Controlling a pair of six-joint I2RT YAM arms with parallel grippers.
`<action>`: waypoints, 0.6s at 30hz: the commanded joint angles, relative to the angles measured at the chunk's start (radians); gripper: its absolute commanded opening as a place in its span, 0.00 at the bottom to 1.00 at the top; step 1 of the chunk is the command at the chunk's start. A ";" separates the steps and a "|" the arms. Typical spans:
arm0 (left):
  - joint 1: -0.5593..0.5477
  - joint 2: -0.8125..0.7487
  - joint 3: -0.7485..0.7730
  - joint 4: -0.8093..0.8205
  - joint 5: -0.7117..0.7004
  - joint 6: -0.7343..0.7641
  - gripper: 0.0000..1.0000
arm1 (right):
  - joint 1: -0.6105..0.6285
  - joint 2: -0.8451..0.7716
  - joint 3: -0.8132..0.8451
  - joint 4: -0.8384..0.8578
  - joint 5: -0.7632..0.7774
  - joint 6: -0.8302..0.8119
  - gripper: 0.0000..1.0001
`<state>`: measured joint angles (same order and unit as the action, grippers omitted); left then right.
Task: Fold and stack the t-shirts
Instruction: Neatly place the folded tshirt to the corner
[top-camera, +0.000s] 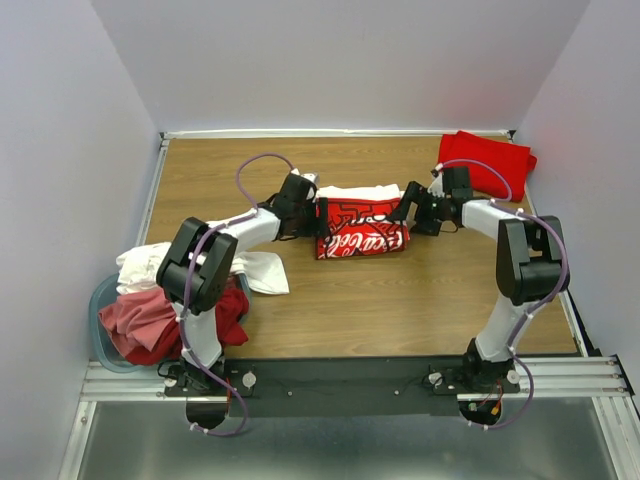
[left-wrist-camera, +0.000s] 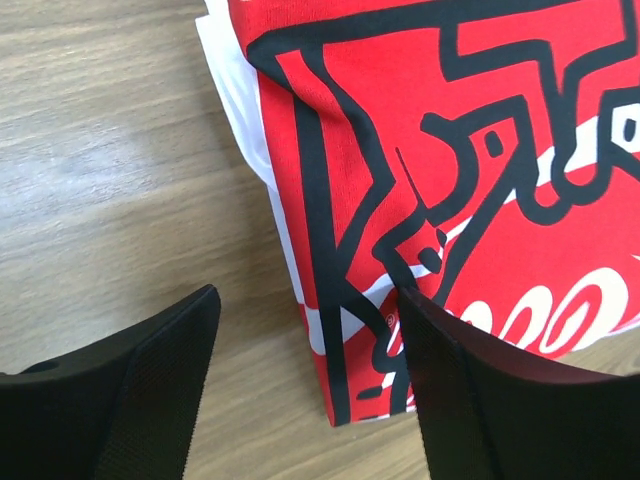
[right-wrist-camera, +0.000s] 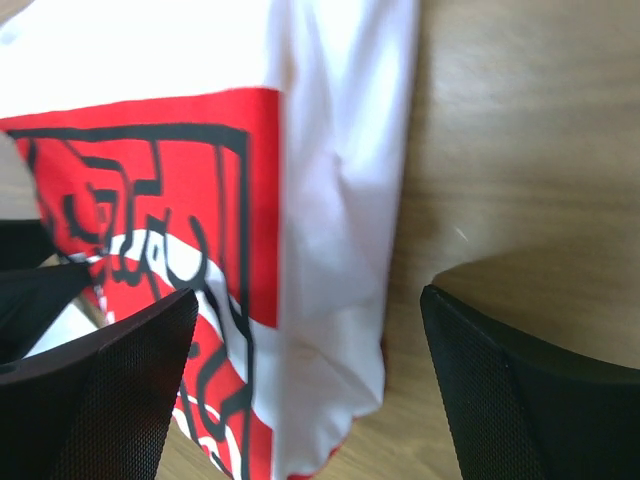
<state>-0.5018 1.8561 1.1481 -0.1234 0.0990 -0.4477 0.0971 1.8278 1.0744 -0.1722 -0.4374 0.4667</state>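
A white t-shirt with a red printed graphic (top-camera: 362, 226) lies folded in the middle of the table. My left gripper (top-camera: 297, 212) is open at its left edge, the jaws straddling the near left corner of the shirt (left-wrist-camera: 340, 330). My right gripper (top-camera: 408, 211) is open at its right edge, the jaws spread around the white folded edge (right-wrist-camera: 340, 250). A folded red t-shirt (top-camera: 490, 163) lies at the far right corner. A pile of white (top-camera: 150, 265) and pink-red (top-camera: 150, 322) t-shirts sits at the near left.
A pale blue plastic tub (top-camera: 104, 312) holds the pile at the table's left near edge. White walls close in the table at the back and sides. A metal rail (top-camera: 350, 378) runs along the near edge.
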 joint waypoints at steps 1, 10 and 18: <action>-0.012 0.031 0.038 -0.024 -0.036 0.017 0.76 | -0.004 0.076 0.024 0.045 -0.099 -0.057 0.98; -0.038 0.084 0.071 -0.032 -0.032 0.024 0.69 | 0.003 0.202 0.061 0.066 -0.161 -0.079 0.73; -0.041 0.088 0.091 -0.038 -0.030 0.020 0.75 | 0.044 0.232 0.085 0.071 -0.149 -0.066 0.34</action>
<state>-0.5381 1.9255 1.2171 -0.1406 0.0834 -0.4339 0.1143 2.0033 1.1675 -0.0380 -0.6147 0.4164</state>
